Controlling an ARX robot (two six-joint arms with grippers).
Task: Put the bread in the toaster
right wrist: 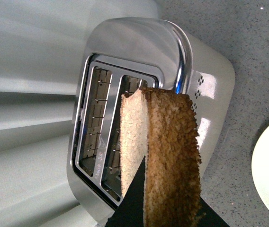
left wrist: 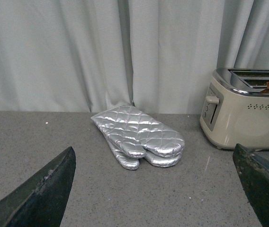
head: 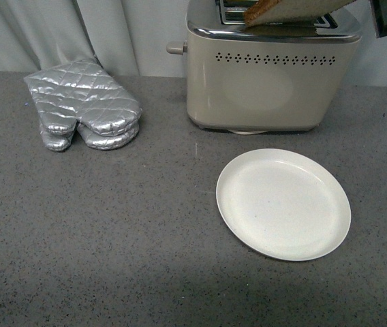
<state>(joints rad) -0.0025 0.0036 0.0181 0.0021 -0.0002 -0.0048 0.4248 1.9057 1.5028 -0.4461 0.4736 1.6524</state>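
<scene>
1. I see the right gripper (right wrist: 165, 215) clamped on the light-brown speckled bread slice (head: 296, 9), top right of the front frame.
2. Slice is tilted over the slots of the beige chrome-topped toaster (head: 268, 82).
3. My left gripper (left wrist: 153, 198) gapes wide.

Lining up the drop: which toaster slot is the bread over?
The slot nearer the vent holes, on the robot's side: the bread overlaps it, while the far slot shows fully uncovered.
</scene>
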